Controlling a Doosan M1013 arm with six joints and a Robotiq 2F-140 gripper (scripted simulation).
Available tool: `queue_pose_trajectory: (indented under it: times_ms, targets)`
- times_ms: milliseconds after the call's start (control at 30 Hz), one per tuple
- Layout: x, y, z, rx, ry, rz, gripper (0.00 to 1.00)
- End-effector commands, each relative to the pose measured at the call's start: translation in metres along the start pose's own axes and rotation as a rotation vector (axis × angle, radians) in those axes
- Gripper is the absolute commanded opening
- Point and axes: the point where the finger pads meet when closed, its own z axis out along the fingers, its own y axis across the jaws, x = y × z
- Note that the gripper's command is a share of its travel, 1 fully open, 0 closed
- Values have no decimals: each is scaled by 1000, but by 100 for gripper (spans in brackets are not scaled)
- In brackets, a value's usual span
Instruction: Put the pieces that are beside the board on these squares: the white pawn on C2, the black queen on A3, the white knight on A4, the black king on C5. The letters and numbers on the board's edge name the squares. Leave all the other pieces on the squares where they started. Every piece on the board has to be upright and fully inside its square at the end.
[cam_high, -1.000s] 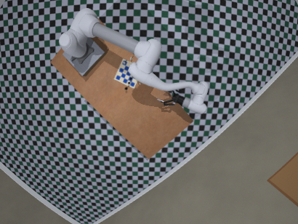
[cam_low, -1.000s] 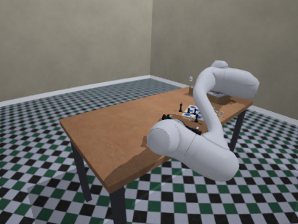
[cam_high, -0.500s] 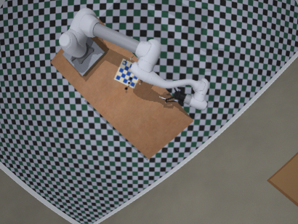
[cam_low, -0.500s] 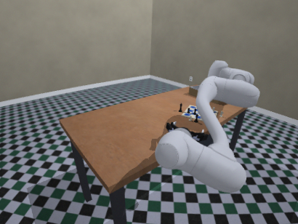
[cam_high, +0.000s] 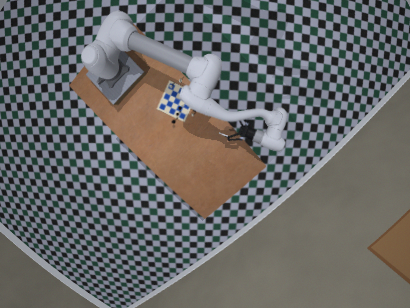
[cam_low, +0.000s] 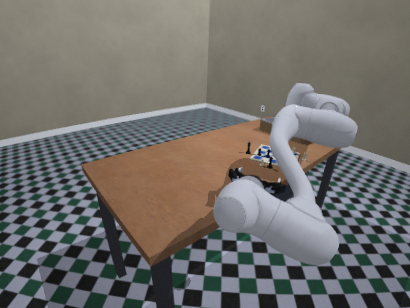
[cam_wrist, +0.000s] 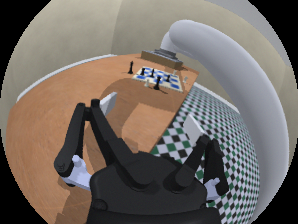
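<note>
Gripper (cam_high: 226, 135) (cam_wrist: 152, 109) right of ctr in top view, jaws apart, nothing held; board (cam_high: 167, 106) (cam_wrist: 146, 69) upper ctr, tall black piece (cam_high: 174, 122) (cam_low: 248, 148) (cam_wrist: 131, 68) beside it, so placing apparently not yet done.

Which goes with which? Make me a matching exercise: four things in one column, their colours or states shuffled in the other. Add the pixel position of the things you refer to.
1. Claw (cam_high: 225, 136) (cam_low: 256, 178) (cam_wrist: 152, 109)
2. Chessboard (cam_high: 170, 104) (cam_low: 258, 157) (cam_wrist: 172, 86)
3. Tabletop (cam_high: 165, 155) (cam_low: 165, 175) (cam_wrist: 45, 110)
4. Floor (cam_high: 60, 165) (cam_low: 225, 280) (cam_wrist: 225, 130)

A. Plain brown
B. Green, black and pale checks
C. Fingers spread apart
D. Blue and cream squares

Pairs: 1-C, 2-D, 3-A, 4-B
</note>
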Motion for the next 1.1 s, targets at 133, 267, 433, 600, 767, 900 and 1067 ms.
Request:
queue_pose_trajectory:
  times_ms: [133,267,433,600,767,900,1067]
  targets:
    - [0,0,0,0,0,0,100]
    - [0,0,0,0,0,0,100]
    - [0,0,0,0,0,0,100]
    - [0,0,0,0,0,0,100]
    - [0,0,0,0,0,0,100]
    - [5,0,-2,0,0,0,100]
    - [25,-2,-8,0,0,0,100]
